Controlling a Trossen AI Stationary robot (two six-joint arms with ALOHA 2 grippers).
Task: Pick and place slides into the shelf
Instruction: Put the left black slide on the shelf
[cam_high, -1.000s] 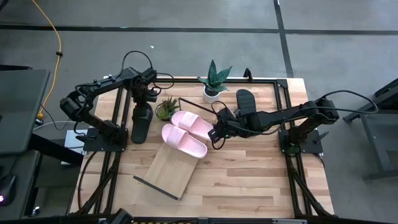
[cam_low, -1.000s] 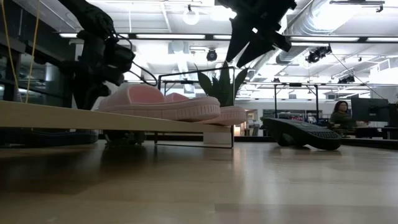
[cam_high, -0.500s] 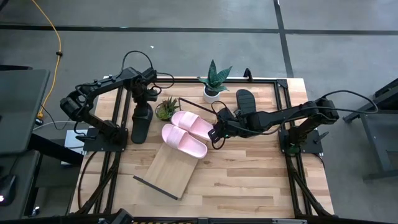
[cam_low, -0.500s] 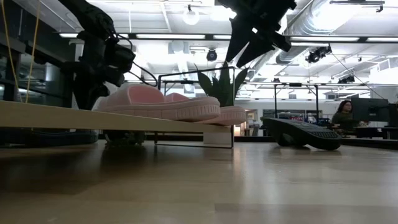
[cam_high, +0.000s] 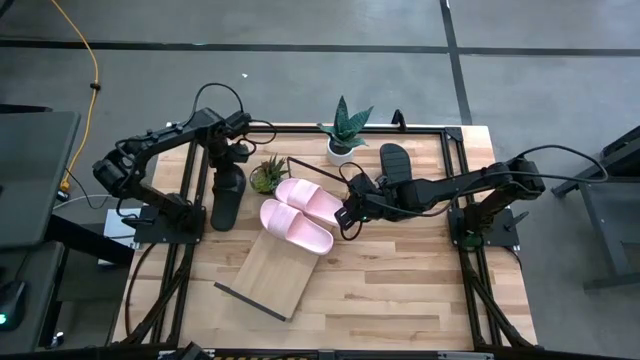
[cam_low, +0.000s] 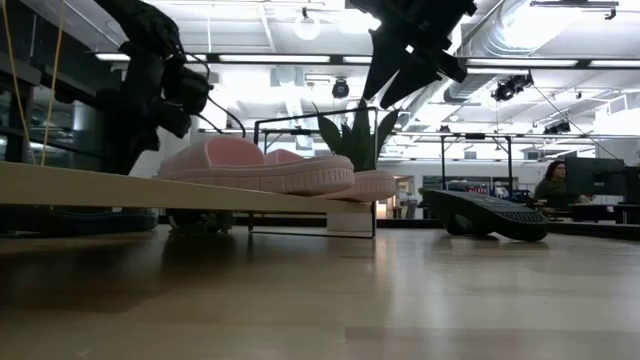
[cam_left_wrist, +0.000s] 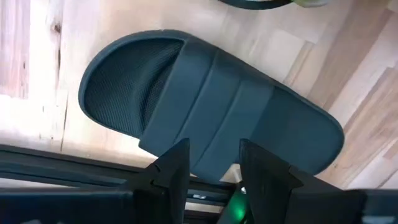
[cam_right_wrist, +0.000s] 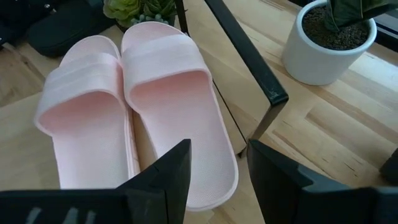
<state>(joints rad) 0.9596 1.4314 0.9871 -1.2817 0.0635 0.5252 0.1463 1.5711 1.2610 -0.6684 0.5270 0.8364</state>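
Black slide (cam_high: 226, 196): lies lengthwise directly beneath left gripper (cam_high: 226, 163) (fingers apart, unladen), beside shelf (cam_high: 268, 277); right gripper (cam_high: 343, 216) parted, farther.

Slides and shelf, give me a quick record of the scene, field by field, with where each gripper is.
pink slides: two, side by side on the shelf
shelf: light-wood board lying diagonally on the table
black slides: one on the table under the left gripper, one near the potted plant
left gripper: open, above the black slide
right gripper: open, above the pink slides' end
plants: large potted plant, small succulent
placed: two of four
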